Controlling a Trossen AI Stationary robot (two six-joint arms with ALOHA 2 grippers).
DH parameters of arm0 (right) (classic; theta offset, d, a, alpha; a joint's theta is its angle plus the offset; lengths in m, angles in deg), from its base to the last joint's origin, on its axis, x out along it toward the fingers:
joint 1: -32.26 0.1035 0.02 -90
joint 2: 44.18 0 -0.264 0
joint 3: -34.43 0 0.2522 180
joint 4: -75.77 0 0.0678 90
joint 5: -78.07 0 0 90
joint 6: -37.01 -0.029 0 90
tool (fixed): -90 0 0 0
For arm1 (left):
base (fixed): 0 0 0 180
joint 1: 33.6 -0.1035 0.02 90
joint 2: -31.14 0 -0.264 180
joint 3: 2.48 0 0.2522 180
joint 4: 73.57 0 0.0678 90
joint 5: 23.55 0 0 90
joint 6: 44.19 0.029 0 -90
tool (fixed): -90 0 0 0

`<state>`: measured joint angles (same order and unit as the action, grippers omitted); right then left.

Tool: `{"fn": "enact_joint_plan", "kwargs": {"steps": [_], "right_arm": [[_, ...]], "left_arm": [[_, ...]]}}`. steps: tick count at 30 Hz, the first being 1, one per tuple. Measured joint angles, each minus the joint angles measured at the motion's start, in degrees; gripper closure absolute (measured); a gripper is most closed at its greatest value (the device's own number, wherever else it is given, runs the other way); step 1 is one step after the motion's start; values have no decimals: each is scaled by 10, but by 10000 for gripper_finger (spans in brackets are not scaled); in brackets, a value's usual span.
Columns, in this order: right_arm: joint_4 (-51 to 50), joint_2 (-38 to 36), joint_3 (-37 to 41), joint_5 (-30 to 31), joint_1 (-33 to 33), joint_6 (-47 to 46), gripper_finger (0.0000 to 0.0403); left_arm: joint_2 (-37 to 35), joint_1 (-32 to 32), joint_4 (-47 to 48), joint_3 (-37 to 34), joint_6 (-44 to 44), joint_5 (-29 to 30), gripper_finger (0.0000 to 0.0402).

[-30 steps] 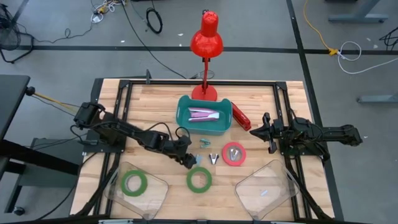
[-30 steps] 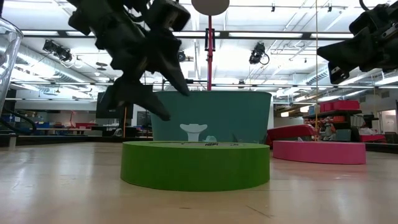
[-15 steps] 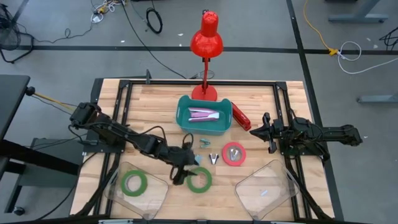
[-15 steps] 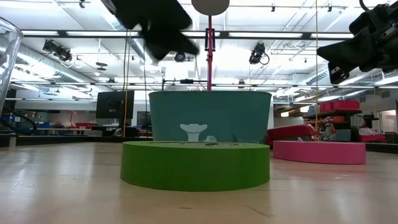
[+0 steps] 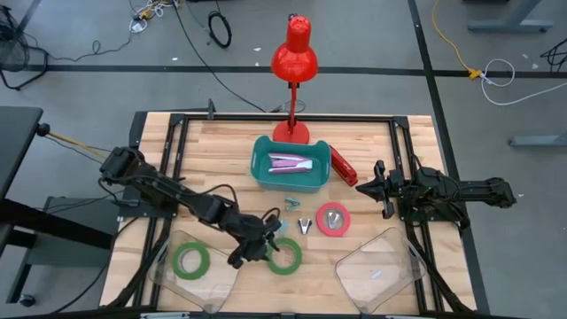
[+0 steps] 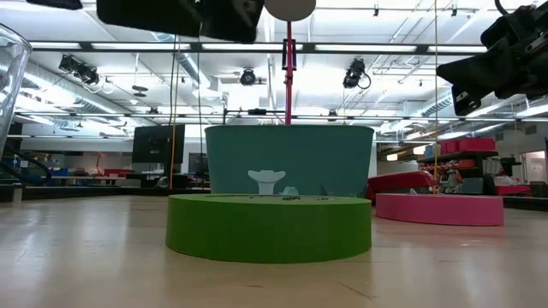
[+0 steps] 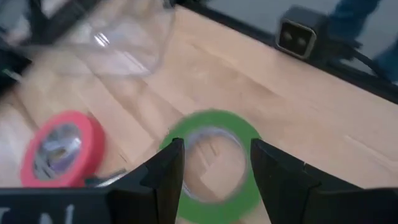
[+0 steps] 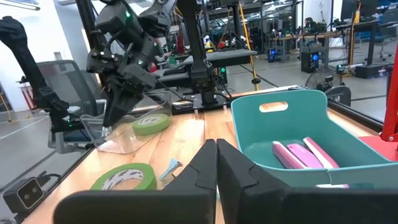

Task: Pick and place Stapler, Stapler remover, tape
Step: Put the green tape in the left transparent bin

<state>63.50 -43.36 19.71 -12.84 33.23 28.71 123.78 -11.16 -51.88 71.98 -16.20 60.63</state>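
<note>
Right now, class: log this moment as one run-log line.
left gripper: open, over green tape roll | right gripper: shut, waiting at table's right | red-pink tape roll: on table

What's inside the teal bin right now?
The teal bin holds pink and white stick-shaped items, also visible in the right wrist view. Its floor beneath them is covered. No tape roll lies inside; what the pink items are is unclear.

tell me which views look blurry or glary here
Left wrist view: motion-smeared, soft edges on the green tape ring and red-pink tape roll. Low view: bright ceiling lights wash out the background, arms in silhouette. High view: sharp, evenly lit.
</note>
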Motion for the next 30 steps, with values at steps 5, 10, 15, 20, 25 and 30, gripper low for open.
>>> {"fn": "enact_joint_plan", "kwargs": {"steps": [5,10,15,20,25,30], "right_arm": [[0,0,0,0,0,0,396],[0,0,0,0,0,0,396],[0,0,0,0,0,0,396],[0,0,0,0,0,0,396],[0,0,0,0,0,0,396],[1,0,0,0,0,0,396]], "left_arm": [[-1,-5,137,73,68,-5,225],[-1,-3,179,107,141,4,241],[0,-9,209,116,167,15,248],[23,-21,251,115,285,21,248],[55,-25,283,114,402,27,248],[84,-27,269,114,447,32,248]]}}
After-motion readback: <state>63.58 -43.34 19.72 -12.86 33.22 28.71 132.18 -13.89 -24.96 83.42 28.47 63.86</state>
